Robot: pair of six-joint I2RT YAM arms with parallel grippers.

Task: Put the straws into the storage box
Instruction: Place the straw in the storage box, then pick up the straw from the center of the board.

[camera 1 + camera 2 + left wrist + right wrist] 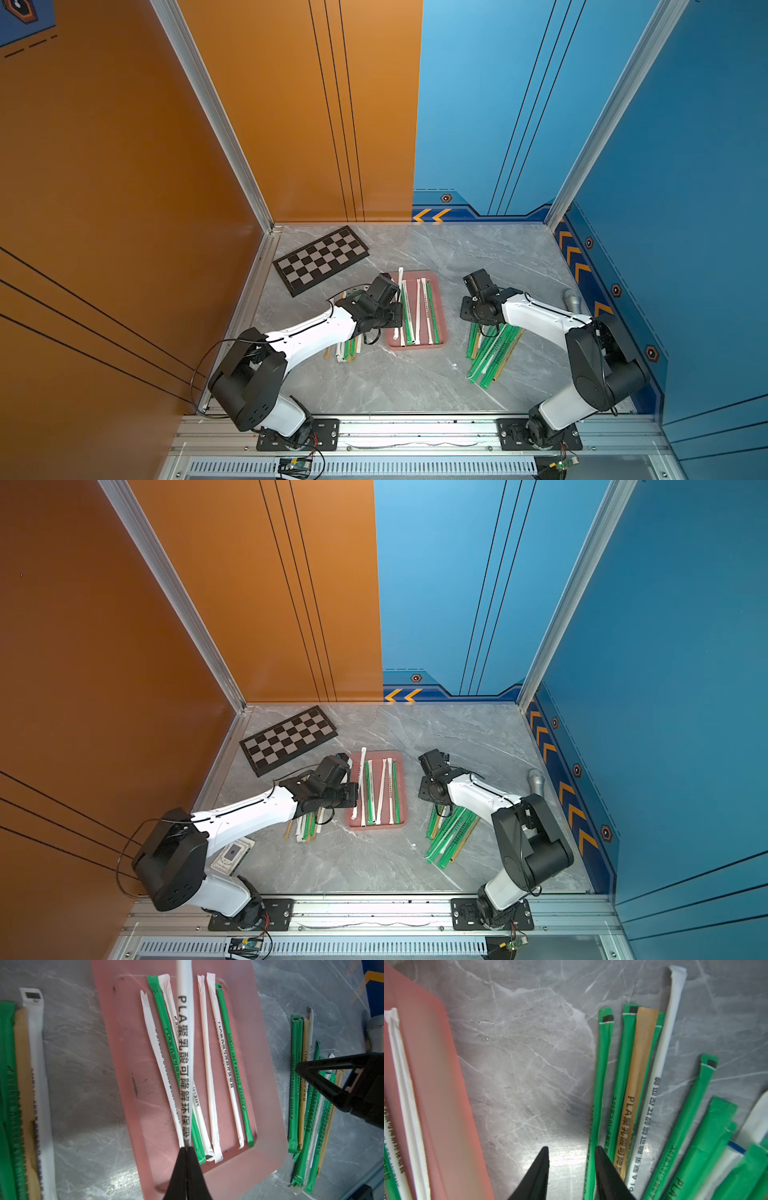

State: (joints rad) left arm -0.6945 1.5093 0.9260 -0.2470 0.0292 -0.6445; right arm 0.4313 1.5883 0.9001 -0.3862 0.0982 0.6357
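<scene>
Left pincer [186,1148]: clenched on a white paper-wrapped straw [185,1043] over the shallow pink plastic storage box [268,1105], about six inside. Right pincer [571,1153]: parted, empty. Not yet boxed: left pile [347,350], right pile [494,353].

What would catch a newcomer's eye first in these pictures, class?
The pink tray in the middle, holding several straws. Over it, the left end effector pinches a white straw near its middle. A fan of mostly green straws lies beside the right arm.
</scene>
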